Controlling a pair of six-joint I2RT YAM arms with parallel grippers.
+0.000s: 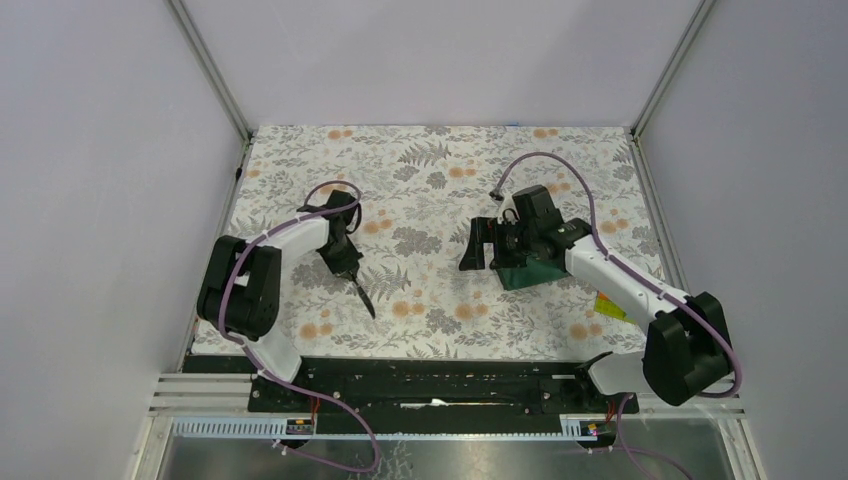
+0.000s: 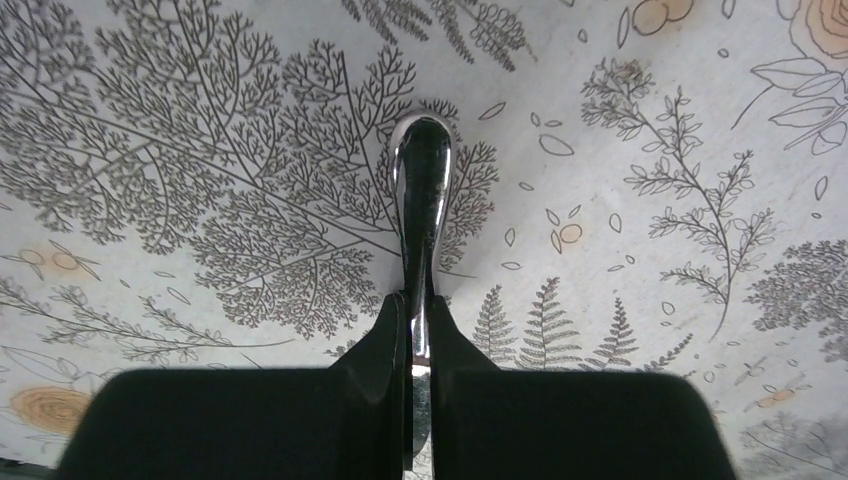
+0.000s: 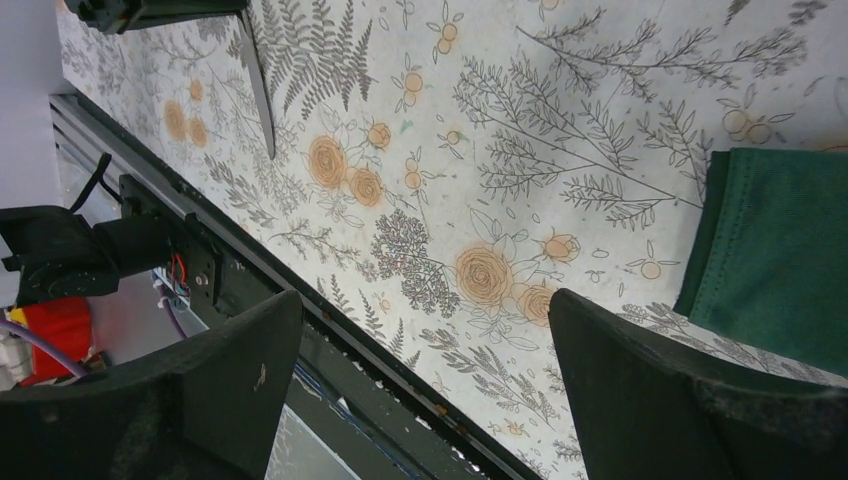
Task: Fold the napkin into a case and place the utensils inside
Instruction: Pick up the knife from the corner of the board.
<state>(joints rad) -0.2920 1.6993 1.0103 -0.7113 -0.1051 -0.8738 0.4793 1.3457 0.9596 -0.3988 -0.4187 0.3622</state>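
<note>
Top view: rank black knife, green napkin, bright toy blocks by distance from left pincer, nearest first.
1. black knife: clamped in the left pincer, tip toward the near edge.
2. green napkin: right of centre, by the right arm's wrist.
3. bright toy blocks: farther right, beside the right arm's forearm.

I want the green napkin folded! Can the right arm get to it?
Probably yes. The right gripper hangs open right beside the napkin, and only bare tablecloth lies between them.
</note>
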